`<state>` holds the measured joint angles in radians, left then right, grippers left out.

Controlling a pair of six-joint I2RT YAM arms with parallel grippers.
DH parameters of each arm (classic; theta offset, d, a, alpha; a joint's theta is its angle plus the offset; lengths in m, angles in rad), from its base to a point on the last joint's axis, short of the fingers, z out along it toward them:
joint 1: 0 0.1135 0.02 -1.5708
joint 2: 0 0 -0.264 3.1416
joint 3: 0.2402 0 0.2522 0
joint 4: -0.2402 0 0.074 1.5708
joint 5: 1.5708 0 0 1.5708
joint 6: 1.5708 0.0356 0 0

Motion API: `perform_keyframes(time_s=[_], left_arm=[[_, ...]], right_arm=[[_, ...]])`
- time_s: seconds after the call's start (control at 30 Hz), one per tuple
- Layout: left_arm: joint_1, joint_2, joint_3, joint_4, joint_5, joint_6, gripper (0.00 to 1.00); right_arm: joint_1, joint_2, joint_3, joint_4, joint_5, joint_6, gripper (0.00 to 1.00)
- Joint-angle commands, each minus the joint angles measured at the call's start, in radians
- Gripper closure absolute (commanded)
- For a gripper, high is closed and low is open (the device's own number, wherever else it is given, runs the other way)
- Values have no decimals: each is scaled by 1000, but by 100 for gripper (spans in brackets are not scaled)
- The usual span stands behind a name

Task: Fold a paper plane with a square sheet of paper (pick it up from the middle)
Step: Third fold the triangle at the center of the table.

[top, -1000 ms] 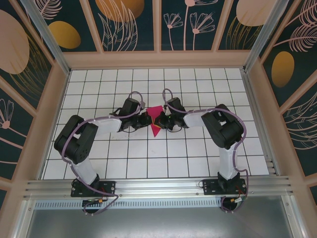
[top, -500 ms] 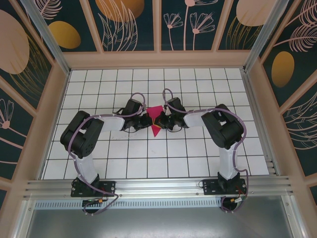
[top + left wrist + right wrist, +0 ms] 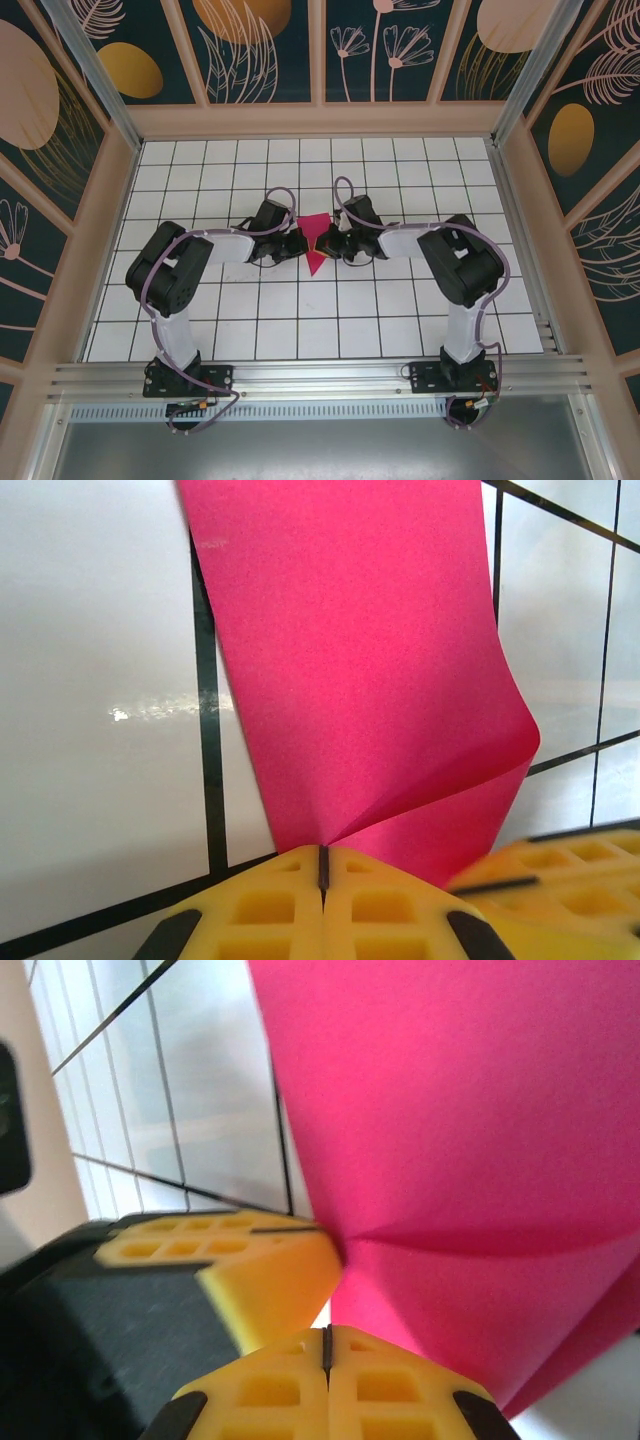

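Pinching, left gripper (image 3: 322,865): its yellow fingers are pressed together with no gap, and an edge of the magenta paper (image 3: 360,660) is caught at their tips, bottom centre of the left wrist view.
Pinching, right gripper (image 3: 326,1345): its yellow fingers are likewise flat against each other, clamped on the same paper from its other side, bottom centre of the right wrist view.
Gripper spacing: the tips are just beside each other. Each wrist view catches a yellow finger of the opposite gripper, lower right in the left wrist view and left of centre in the right wrist view.
Paper shape: a crease fans out from the left gripper's pinch point, and the sheet bows and curls above it.
Paper place: middle of the top view, between the two grippers, with the wide edge toward the upper frame and the point toward the lower frame. Whether it touches the table cannot be told.
Arms: both reach inward from the lower corners, elbows bent outward.
Table (image 3: 400,310): white tiles with dark grid lines.
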<state>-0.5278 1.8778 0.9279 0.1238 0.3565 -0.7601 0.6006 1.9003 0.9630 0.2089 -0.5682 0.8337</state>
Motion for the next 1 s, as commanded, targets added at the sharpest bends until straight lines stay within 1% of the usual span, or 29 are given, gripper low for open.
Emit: perform_keyframes(time_s=[0.0, 0.1, 0.23, 0.53, 0.97], left_arm=[[-6, 28, 0, -67, -47, 25, 100], [-6, 24, -3, -78, -66, 25, 100], [-7, 19, -11, -76, -75, 20, 100], [-9, 15, -18, -78, -91, 13, 100], [-8, 14, -19, -92, -127, 9, 100]], right_arm=[[-3, -57, -75, 40, -73, -43, 100], [7, -95, -141, 80, -99, -36, 100], [26, -126, -174, 92, -108, -44, 100], [38, -112, -157, 115, -114, -42, 100], [62, -30, -118, 82, -97, -53, 100]])
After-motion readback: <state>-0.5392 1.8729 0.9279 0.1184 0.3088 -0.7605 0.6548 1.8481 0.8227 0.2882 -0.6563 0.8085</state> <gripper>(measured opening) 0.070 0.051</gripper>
